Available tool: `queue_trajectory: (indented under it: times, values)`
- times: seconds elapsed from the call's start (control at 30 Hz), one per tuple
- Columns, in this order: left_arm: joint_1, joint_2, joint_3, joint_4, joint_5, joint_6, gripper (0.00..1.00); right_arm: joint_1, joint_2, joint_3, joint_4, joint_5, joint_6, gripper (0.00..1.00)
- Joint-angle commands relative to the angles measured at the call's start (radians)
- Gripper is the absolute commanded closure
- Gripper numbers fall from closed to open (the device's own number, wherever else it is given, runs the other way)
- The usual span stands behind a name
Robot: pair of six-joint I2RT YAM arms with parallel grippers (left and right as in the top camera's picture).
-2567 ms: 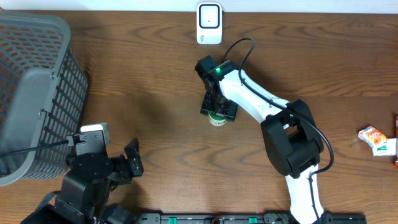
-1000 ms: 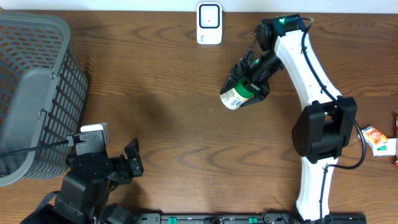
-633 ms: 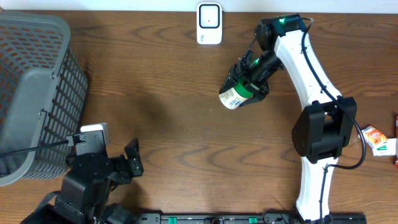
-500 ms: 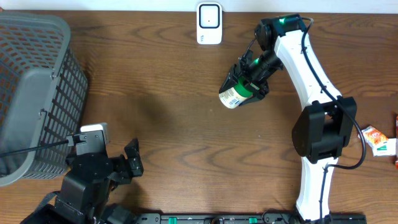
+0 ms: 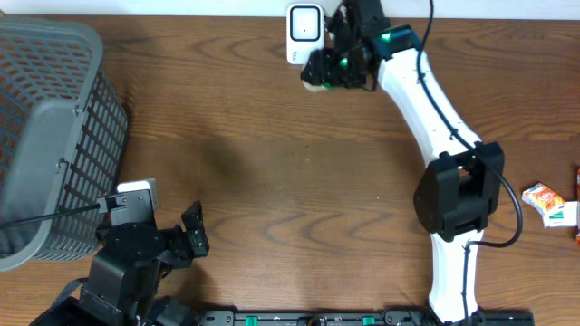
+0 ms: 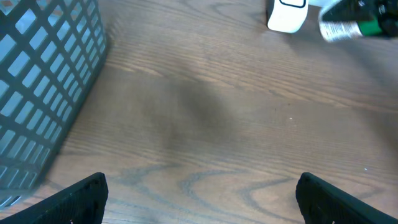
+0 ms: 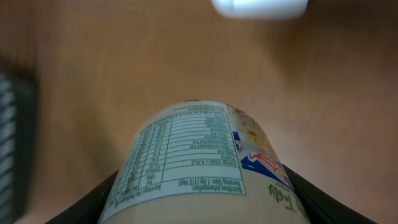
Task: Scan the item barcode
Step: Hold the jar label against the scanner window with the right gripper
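The item is a cream cylindrical container with a nutrition label and a green lid. My right gripper is shut on it, one finger on each side. In the overhead view that gripper holds the container at the far edge, just right of and below the white barcode scanner. The scanner shows blurred at the top of the right wrist view. The container lies beside the scanner in the left wrist view. My left gripper stands open and empty near the front left.
A grey mesh basket fills the left side of the table, and its wall is close to my left gripper. Small snack packets lie at the right edge. The right arm stretches across the right half.
My right gripper has carried the container up and toward the far edge, from mid-table to just beside the scanner. The left arm has not moved.
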Motion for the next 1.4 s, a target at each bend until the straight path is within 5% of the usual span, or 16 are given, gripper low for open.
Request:
queue_trajectory:
  times: [0.0, 0.63, 1.1, 1.37]
  values:
    - [0.007, 0.006, -0.008, -0.001, -0.013, -0.004, 0.03, 0.037, 0.006, 0.007, 0.085, 0.167, -0.084, 0.49]
    - [0.007, 0.006, -0.008, -0.001, -0.013, -0.005, 0.03, 0.052, 0.264, -0.042, 0.758, 0.397, -0.164, 0.44]
    - [0.007, 0.006, -0.008, -0.001, -0.013, -0.005, 0.03, 0.063, 0.289, -0.04, 0.832, 0.428, -0.183, 0.48]
    - [0.007, 0.006, -0.008, -0.001, -0.013, -0.005, 0.03, 0.069, 0.289, -0.04, 1.025, 0.428, -0.287, 0.5]
